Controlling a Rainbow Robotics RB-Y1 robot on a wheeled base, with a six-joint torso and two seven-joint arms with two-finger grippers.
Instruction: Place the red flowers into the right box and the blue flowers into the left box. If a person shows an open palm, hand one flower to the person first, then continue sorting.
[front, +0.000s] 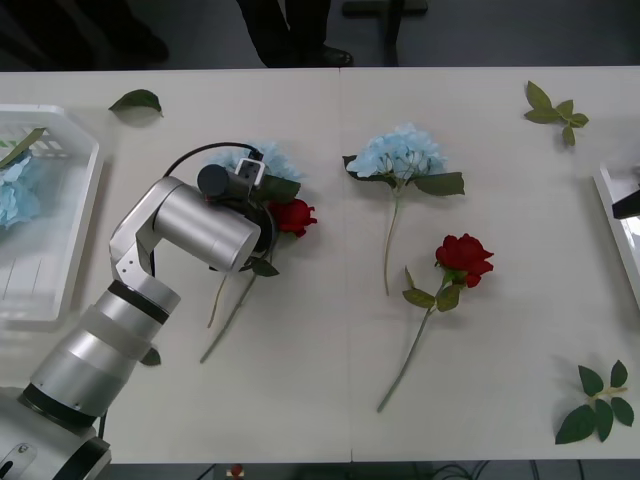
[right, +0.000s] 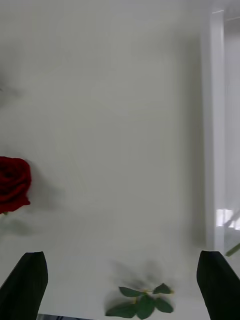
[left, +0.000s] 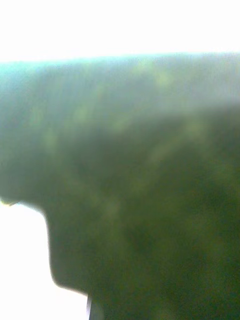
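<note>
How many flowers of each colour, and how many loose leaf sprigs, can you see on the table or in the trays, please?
Red flowers: 2
Blue flowers: 3, one inside the left box
Loose leaf sprigs: 4
Total: 9

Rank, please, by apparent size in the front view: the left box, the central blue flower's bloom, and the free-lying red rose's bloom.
1. left box
2. blue flower's bloom
3. red rose's bloom

Two red flowers (front: 464, 258) (front: 293, 216), three blue flowers (front: 402, 153) (front: 262, 160) (front: 18, 190), four loose leaf sprigs (front: 556, 109) (front: 600, 402) (front: 136, 100) (front: 150, 356), two white boxes (front: 60, 270) (front: 618, 222)
</note>
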